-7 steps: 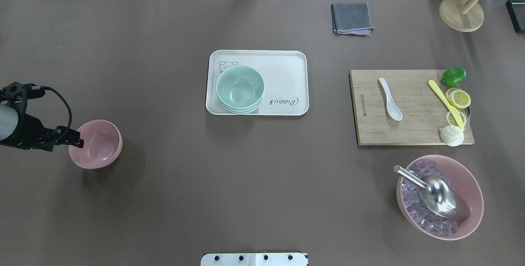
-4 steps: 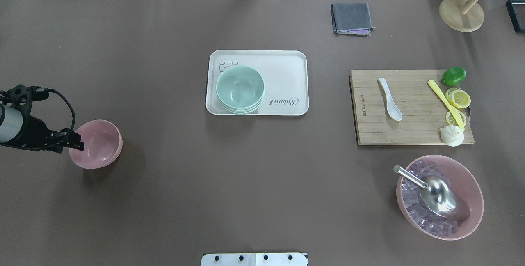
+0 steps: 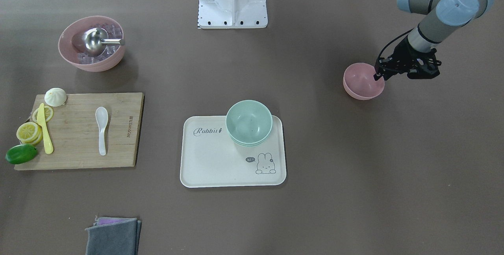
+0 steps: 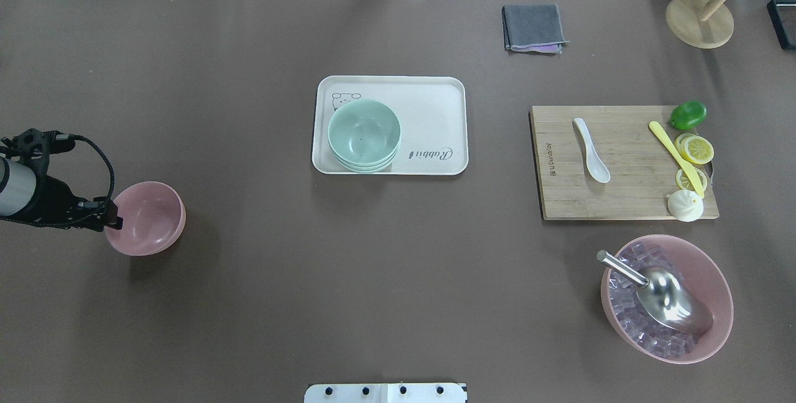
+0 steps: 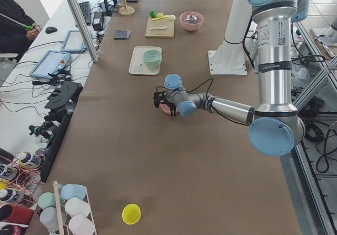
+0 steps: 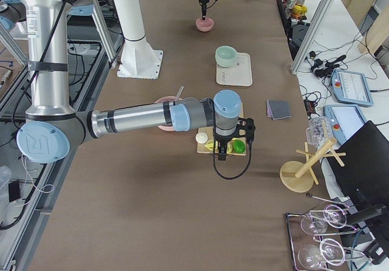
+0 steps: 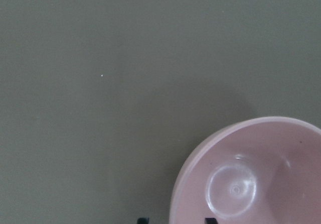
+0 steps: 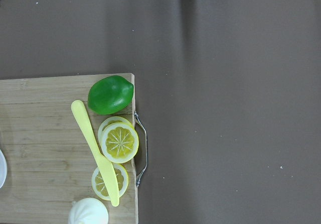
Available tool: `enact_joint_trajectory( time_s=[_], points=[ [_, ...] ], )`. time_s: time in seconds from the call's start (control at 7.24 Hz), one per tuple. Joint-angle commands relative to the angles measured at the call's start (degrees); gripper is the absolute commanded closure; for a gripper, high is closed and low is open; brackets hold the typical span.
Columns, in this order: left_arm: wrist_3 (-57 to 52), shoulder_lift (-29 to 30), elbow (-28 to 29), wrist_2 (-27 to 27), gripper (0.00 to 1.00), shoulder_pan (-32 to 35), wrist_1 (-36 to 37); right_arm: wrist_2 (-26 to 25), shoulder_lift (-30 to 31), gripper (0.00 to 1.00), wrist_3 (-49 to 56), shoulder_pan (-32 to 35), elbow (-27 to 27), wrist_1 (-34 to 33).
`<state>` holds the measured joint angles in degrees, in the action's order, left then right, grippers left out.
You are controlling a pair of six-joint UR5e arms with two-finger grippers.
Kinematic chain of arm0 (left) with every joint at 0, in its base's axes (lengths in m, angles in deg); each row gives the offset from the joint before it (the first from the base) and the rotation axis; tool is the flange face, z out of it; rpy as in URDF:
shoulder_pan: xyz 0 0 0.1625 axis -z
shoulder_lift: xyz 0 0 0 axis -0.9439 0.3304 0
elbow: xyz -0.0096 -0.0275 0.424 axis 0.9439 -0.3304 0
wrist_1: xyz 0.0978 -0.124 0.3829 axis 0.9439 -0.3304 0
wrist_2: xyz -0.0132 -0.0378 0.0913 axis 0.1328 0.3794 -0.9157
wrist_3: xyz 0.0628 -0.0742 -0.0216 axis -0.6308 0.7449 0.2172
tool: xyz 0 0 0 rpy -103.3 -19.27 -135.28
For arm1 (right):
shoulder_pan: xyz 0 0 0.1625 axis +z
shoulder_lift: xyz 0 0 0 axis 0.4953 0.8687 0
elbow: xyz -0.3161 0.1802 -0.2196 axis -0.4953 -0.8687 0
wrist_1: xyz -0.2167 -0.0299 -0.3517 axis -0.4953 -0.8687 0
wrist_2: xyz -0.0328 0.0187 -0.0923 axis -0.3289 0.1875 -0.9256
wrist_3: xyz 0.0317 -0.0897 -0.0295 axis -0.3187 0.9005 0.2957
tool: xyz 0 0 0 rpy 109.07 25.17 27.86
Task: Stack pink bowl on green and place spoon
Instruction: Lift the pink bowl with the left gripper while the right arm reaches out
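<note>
The small pink bowl (image 4: 149, 219) stands upright on the table at the far left; it also shows in the front view (image 3: 362, 82). My left gripper (image 4: 113, 221) is at its left rim. In the left wrist view its two fingertips (image 7: 143, 220) stand apart at the bottom edge, either side of the bowl's rim (image 7: 175, 204), and it is closing. A stack of green bowls (image 4: 364, 134) sits on the white tray (image 4: 435, 111). The white spoon (image 4: 591, 149) lies on the cutting board (image 4: 622, 198). My right gripper (image 6: 222, 152) hovers above the board's right end; it is open.
On the board lie a yellow knife (image 4: 676, 157), lemon slices (image 4: 696, 149), a lime (image 4: 688, 115) and a bun (image 4: 684, 205). A large pink bowl (image 4: 715, 272) of ice holds a metal scoop (image 4: 665, 294). A grey cloth (image 4: 533, 28) and a wooden stand (image 4: 699, 20) are at the back.
My left gripper has come down a little at the pink bowl's left rim. The bowl has not moved.
</note>
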<state>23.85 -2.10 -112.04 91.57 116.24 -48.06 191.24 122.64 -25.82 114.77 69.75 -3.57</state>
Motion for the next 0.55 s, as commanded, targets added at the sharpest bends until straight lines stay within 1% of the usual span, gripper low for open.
enact_joint_trajectory(
  time_s=[0.0,0.14,0.28,0.41],
  points=[
    [0.27,0.05,0.04,0.01,0.99,0.17,-0.17,0.13,1.88,0.0,0.0,0.0,2.7,-0.52],
    [0.19,0.14,-0.05,0.88,1.0,0.18,-0.25,0.13,1.9,0.0,-0.09,0.0,3.25,-0.61],
    [0.27,-0.21,-2.49,3.76,1.0,1.74,0.01,0.22,1.46,0.0,-0.09,0.0,3.43,-0.7],
    [0.28,0.57,-3.03,12.84,1.0,9.41,0.44,0.04,0.59,0.0,-0.09,0.0,3.35,-0.7]
  ],
)
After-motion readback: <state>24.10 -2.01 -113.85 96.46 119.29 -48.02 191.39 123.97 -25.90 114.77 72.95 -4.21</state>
